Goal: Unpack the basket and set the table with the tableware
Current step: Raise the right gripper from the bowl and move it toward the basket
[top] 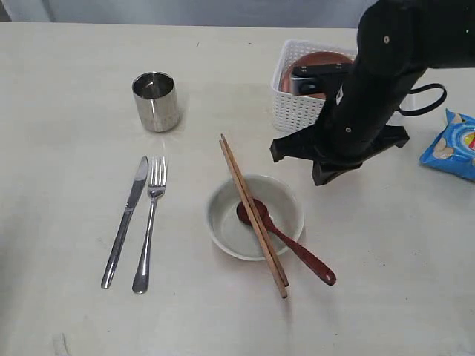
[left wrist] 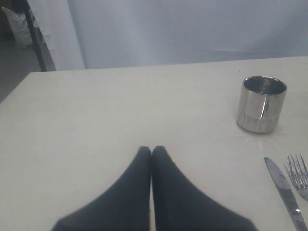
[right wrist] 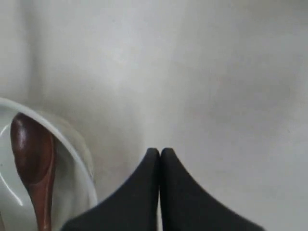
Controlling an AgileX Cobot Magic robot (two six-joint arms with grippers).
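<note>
An off-white bowl [top: 226, 226] stands mid-table on the table [top: 67, 319], with wooden chopsticks [top: 249, 208] laid across it and a reddish-brown spoon [top: 304, 256] resting in it. Left of the bowl lie a steel knife [top: 126, 222] and fork [top: 151, 222], and a steel cup [top: 156, 100] stands behind them. The white basket [top: 293, 111] at the back holds a brown plate [top: 315, 63]. My right arm [top: 364, 96] hangs just right of the bowl. Its right gripper [right wrist: 160, 151] is shut and empty over bare table beside the bowl's rim [right wrist: 72, 149]. The left gripper [left wrist: 151, 149] is shut and empty, short of the cup [left wrist: 261, 103].
A blue chip bag [top: 453, 144] lies at the right edge of the table, beyond my right arm. The knife [left wrist: 284, 192] and fork [left wrist: 298, 173] lie off to the side of the left gripper.
</note>
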